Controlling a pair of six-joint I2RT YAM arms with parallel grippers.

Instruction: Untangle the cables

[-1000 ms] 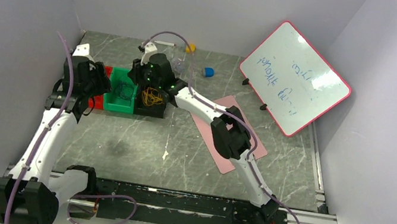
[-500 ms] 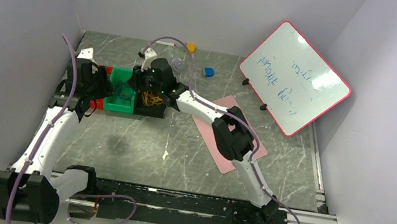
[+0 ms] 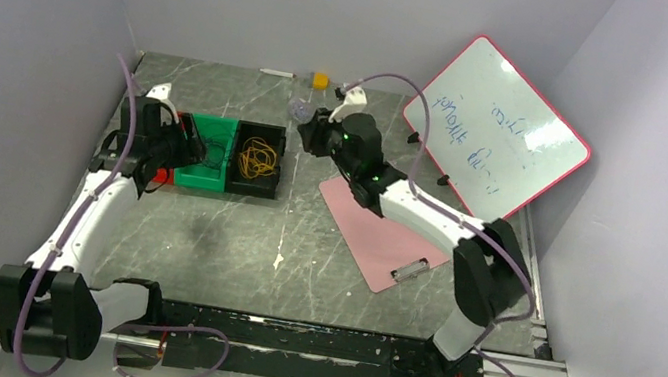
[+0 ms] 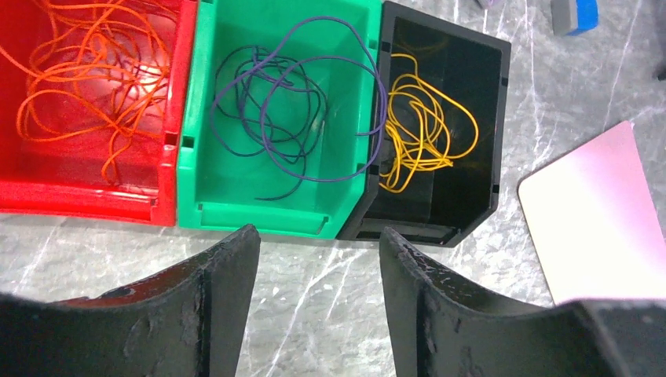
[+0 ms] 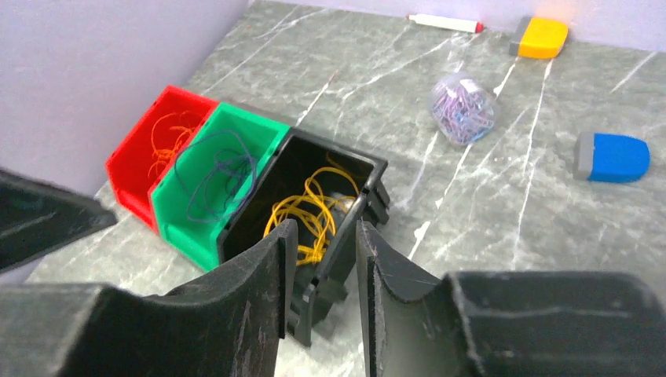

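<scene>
Looks like wrap-up to me; dark cable [image 4: 275,102] in the green bin [image 4: 259,216], orange cable [image 4: 86,71] in the red bin [image 4: 78,196] to its left, yellow cable [image 4: 424,133] in the black bin [image 4: 471,196] to its right; your left gripper [image 4: 318,243] and right gripper [image 5: 323,232] are spread, empty; next, tuck in that stray dark loop.
</scene>
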